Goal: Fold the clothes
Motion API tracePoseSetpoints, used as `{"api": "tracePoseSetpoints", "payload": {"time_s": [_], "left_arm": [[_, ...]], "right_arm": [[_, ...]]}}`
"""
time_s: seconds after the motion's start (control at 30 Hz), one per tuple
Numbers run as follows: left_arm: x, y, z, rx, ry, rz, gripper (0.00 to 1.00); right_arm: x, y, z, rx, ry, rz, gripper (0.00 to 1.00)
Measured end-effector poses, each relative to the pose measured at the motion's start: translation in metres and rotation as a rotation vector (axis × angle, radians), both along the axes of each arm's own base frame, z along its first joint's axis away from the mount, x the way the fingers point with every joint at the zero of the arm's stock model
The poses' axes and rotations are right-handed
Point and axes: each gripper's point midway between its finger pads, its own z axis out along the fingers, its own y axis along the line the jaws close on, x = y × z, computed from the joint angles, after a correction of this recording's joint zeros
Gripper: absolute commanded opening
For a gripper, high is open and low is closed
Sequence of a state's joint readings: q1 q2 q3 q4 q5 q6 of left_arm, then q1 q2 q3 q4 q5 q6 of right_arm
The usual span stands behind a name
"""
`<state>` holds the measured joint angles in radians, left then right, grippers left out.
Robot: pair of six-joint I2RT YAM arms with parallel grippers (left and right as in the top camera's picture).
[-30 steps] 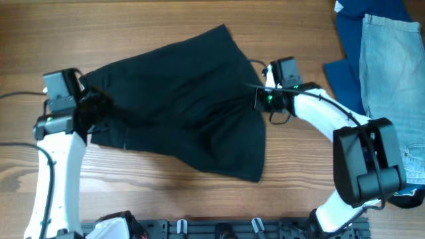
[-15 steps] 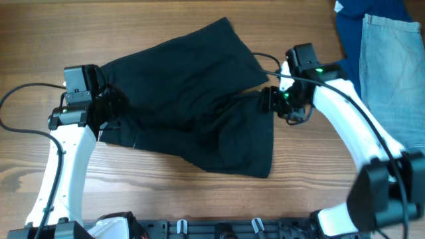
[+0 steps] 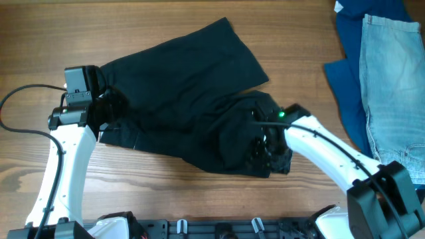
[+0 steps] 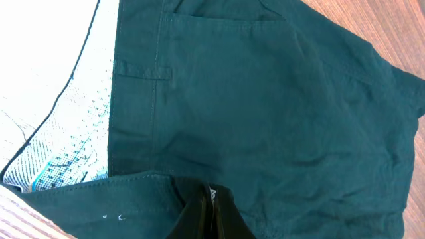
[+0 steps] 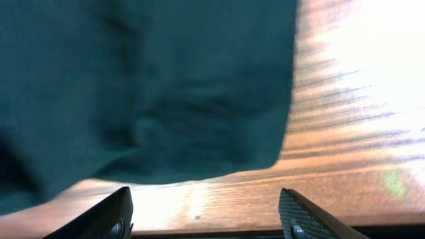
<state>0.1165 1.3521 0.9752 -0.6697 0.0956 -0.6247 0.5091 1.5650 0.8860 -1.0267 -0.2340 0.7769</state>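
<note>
I find the plain black soft fabric shorts (image 3: 186, 99) lying rumpled mid-table on the wooden tabletop (image 3: 166, 20). A pale mesh pocket lining (image 4: 60, 153) shows beside the stitched waistband. I see the left gripper (image 4: 209, 211) pinched closed on that waistband edge. The right gripper (image 5: 207, 211) stands wide apart and holds nothing, by the bunched right hem; I cannot tell whether it touches. The light-blue denim jeans (image 3: 392, 86) and dark blue cloth (image 3: 348, 66) lie well apart at the right.

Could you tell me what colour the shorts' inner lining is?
The shorts' lining is white mesh; left wrist view.
</note>
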Motion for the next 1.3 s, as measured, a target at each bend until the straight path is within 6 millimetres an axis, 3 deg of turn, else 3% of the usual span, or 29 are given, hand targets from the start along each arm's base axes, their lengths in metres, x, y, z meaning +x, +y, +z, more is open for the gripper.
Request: {"api": "tracePoseSetpoints", "payload": {"time_s": [0.1, 0.27, 0.33, 0.37, 0.4, 0.43, 0.57, 0.73, 0.8, 0.9, 0.93, 1.0, 1.07, 1.3], "left_arm": [[0.0, 0.0, 0.0, 0.0, 0.001, 0.0, 0.04], [0.0, 0.0, 0.0, 0.0, 0.001, 0.0, 0.04], [-0.001, 0.0, 0.0, 0.0, 0.003, 0.0, 0.04], [-0.001, 0.0, -0.001, 0.0, 0.004, 0.0, 0.04], [-0.001, 0.0, -0.001, -0.001, 0.005, 0.0, 0.04], [-0.002, 0.0, -0.001, -0.001, 0.009, 0.0, 0.04], [-0.006, -0.001, -0.003, -0.003, 0.028, 0.0, 0.04], [-0.012, -0.001, -0.006, -0.006, 0.052, 0.0, 0.04], [-0.02, -0.002, -0.004, -0.008, 0.069, -0.001, 0.04], [-0.041, -0.005, 0.011, -0.008, 0.074, -0.003, 0.04], [-0.054, -0.006, 0.022, -0.006, 0.062, -0.003, 0.04], [-0.072, -0.009, 0.043, -0.001, 0.015, -0.003, 0.04], [-0.086, -0.011, 0.055, -0.004, -0.015, -0.006, 0.04], [-0.136, -0.024, 0.083, -0.029, -0.096, -0.02, 0.04]], "right_arm": [[-0.01, -0.003, -0.02, -0.023, 0.006, -0.06, 0.68], [-0.001, 0.002, -0.037, 0.009, -0.063, -0.141, 0.66], [0.007, 0.008, -0.035, 0.041, -0.099, -0.159, 0.55], [0.008, 0.009, -0.035, 0.049, -0.104, -0.166, 0.44], [0.007, 0.009, -0.036, 0.05, -0.104, -0.168, 0.17], [0.007, 0.01, -0.036, 0.055, -0.104, -0.17, 0.04], [0.001, 0.01, -0.039, 0.069, -0.085, -0.156, 0.04], [0.008, 0.005, -0.033, 0.085, -0.103, -0.107, 0.04], [0.022, -0.002, -0.02, 0.099, -0.152, -0.084, 0.04], [0.068, -0.015, 0.038, 0.141, -0.301, -0.101, 0.04], [0.094, -0.025, 0.073, 0.157, -0.403, -0.104, 0.04], [0.116, -0.044, 0.118, 0.156, -0.512, -0.097, 0.04], [0.121, -0.056, 0.136, 0.145, -0.54, -0.088, 0.04], [0.112, -0.073, 0.156, 0.123, -0.541, -0.037, 0.04]]}}
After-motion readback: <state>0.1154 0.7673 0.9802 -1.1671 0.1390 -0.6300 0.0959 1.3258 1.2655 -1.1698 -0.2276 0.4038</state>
